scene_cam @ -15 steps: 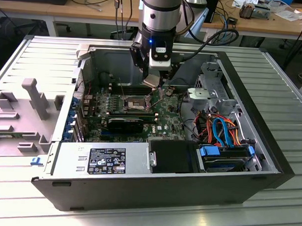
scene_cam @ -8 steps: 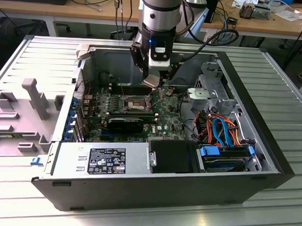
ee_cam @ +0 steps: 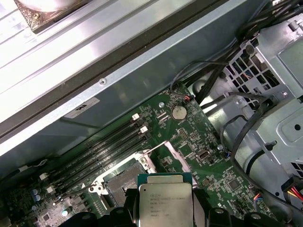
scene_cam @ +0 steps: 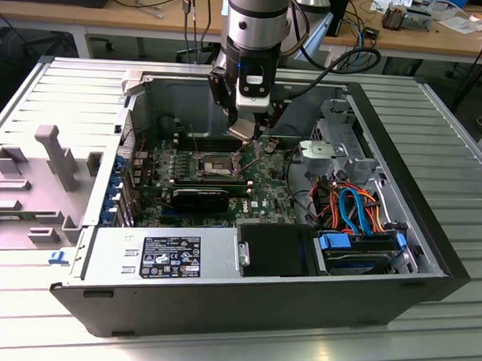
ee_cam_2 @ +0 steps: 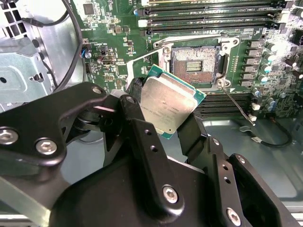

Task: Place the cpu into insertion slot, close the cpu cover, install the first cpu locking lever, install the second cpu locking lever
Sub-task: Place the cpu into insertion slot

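The gripper (ee_cam_2: 162,112) clamps the chip (ee_cam_2: 171,103) by its edges, near the bare socket (ee_cam_2: 195,65); seating well likely needs it level, corners matched

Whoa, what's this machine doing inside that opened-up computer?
A robot arm hangs over an open computer case. Its gripper is clamped on the cpu, a small square chip with a silvery top, and holds it in the air above the green circuit board. The insertion slot on that board is uncovered and has no chip in it, so the cpu has not been placed yet.
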{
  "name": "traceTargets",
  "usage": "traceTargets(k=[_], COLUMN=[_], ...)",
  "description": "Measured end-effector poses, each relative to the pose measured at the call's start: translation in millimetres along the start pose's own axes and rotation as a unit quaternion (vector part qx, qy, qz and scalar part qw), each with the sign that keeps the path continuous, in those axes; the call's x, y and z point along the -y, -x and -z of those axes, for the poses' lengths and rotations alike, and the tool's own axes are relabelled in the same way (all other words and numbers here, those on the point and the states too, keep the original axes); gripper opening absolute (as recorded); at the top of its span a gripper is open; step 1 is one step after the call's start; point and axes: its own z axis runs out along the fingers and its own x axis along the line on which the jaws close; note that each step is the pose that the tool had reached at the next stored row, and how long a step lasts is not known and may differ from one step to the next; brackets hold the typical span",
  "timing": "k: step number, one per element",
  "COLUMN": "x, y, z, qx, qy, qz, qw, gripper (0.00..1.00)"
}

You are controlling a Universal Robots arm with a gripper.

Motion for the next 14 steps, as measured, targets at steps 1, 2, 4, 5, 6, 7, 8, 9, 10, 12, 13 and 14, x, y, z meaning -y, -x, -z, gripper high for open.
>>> traceTargets(k=[1, 2, 4, 5, 6, 7, 8, 9, 10, 12, 13, 14], x=[0.0, 0.0, 0.0, 0.0, 0.0, 0.0, 0.0, 0.0, 0.0, 0.0, 0.0, 0.0], y=[0.0, 0.0, 0.0, 0.0, 0.0, 0.0, 0.0, 0.0, 0.0, 0.0, 0.0, 0.0], z=[0.0, 0.0, 0.0, 0.0, 0.0, 0.0, 0.0, 0.0, 0.0, 0.0, 0.0, 0.0], qx=[0.0001, 0.0003, 0.0006, 0.0008, 0.0009, 0.0010, 0.0012, 0.0013, 0.0014, 0.0016, 0.0017, 0.0017], qy=[0.0000, 0.0001, 0.0001, 0.0002, 0.0002, 0.0002, 0.0002, 0.0003, 0.0003, 0.0003, 0.0004, 0.0004], qz=[-0.001, -0.003, -0.007, -0.009, -0.010, -0.012, -0.014, -0.015, -0.016, -0.018, -0.019, -0.020], qw=[1.0000, 1.0000, 1.0000, 1.0000, 0.9999, 0.9999, 0.9999, 0.9999, 0.9999, 0.9998, 0.9998, 0.9998], gripper=[0.55, 0.55, 0.55, 0.55, 0.55, 0.55, 0.55, 0.55, 0.55, 0.55, 0.55, 0.55])
